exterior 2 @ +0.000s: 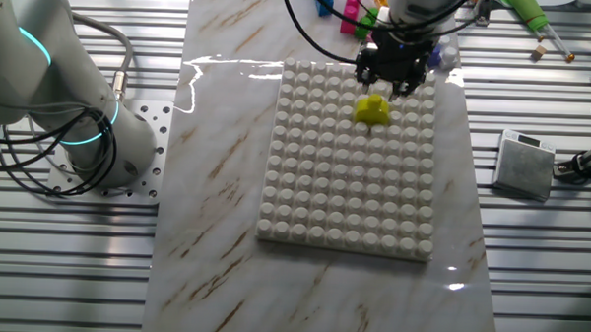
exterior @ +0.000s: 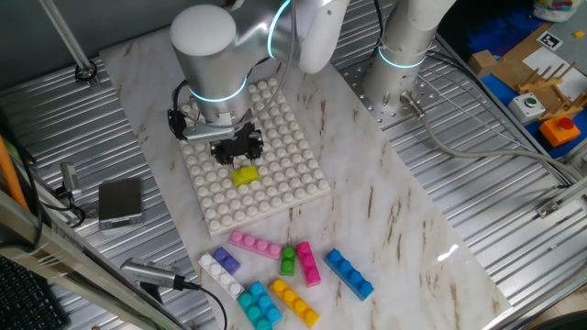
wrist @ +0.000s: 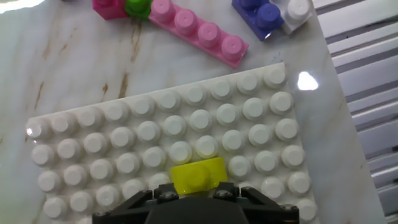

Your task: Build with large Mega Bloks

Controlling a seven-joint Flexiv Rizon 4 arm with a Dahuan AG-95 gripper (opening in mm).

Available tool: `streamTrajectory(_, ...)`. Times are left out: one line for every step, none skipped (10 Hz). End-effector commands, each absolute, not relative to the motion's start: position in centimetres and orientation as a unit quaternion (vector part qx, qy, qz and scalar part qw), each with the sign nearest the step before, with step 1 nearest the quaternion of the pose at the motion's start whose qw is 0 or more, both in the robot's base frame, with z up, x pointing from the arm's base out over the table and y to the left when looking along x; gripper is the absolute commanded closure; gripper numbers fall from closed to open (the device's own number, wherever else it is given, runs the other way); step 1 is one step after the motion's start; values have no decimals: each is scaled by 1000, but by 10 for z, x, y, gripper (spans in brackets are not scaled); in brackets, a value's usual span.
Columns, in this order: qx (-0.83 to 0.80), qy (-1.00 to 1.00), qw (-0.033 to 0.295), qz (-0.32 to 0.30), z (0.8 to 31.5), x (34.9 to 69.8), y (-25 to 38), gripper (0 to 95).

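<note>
baseplate (exterior: pixel 275 174): white, studded, lying on marble-veined slab (exterior: pixel 413 229) | yellow brick (exterior: pixel 245 175): short, glossy, sitting on baseplate studs | gripper (exterior: pixel 238 152): hovering just over yellow brick, finger state hard to tell | loose bricks: pink bar (exterior: pixel 255 245), green (exterior: pixel 288 260), magenta (exterior: pixel 309 264), blue (exterior: pixel 349 273) lying near slab edge | ribbed metal table (exterior: pixel 495 211) surrounding
</note>
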State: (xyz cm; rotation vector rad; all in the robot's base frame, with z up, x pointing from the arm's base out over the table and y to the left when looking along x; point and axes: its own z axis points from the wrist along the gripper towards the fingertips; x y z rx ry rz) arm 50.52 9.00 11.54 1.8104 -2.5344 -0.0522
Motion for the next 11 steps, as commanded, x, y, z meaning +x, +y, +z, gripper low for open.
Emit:
streamTrajectory(567, -824, 15, -15, 119, 505, 96, 950)
streamTrajectory(567, -824, 15, -14, 118, 506, 98, 950)
streamTrajectory(567, -824, 15, -14, 118, 506, 98, 950)
streamTrajectory(582, -813, 22, -5, 113, 507, 103, 950)
streamTrajectory(589, -808, 24, -3, 109, 507, 103, 950)
streamTrajectory(600, -800, 27, 0, 103, 507, 103, 760)
streamTrajectory(609, -792, 30, 5, 100, 507, 103, 570)
streamTrajectory(621, -783, 36, 14, 98, 507, 104, 570)
streamTrajectory(627, -778, 38, 19, 97, 507, 104, 570)
streamTrajectory(630, -775, 39, 22, 97, 507, 104, 380)
streamTrajectory(634, -772, 40, 24, 95, 507, 104, 380)
